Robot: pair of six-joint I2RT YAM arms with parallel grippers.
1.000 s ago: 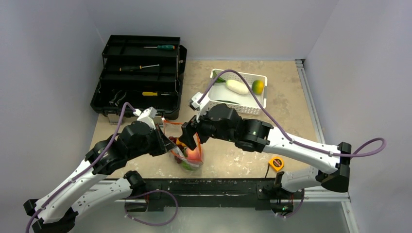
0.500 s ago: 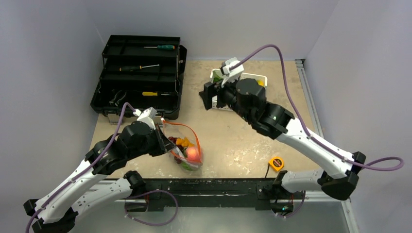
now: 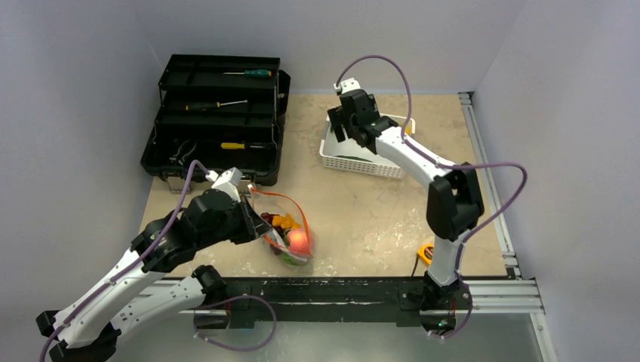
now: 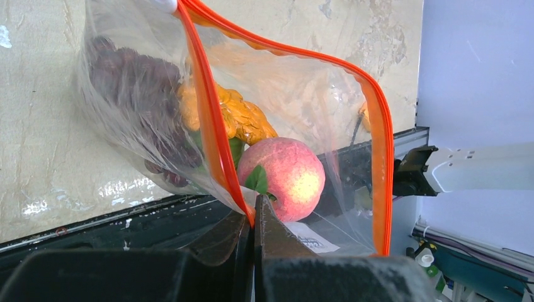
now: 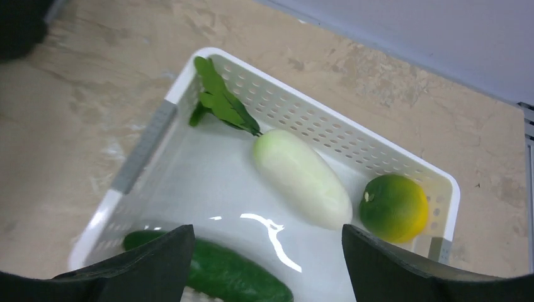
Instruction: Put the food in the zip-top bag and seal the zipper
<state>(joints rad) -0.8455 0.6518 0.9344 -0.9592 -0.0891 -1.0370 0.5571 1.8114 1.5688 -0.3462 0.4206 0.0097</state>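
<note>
Right now the bag (image 4: 296, 94) hangs from my left gripper (image 4: 254, 217), whose jaws are pressed tight on the near lip at the zipper (image 4: 211, 119), so the mouth gapes just past the fingertips. The peach (image 4: 286, 176) sits right against them inside, with orange pieces (image 4: 236, 116) and grapes (image 4: 135, 88) farther in. My right gripper (image 5: 267, 238) is spread wide and holds nothing, hovering over the basket (image 5: 352, 148). The cucumber (image 5: 220, 274) lies just under and between its fingers, the radish (image 5: 302, 177) ahead of them, the lemon (image 5: 395, 206) beyond the right finger. I judge the risks this way: closing off-centre on the smooth cucumber could squirt it sideways, or a fingertip could catch the basket wall. The thin lip could also slide from my left pinch, letting the mouth sag shut.
</note>
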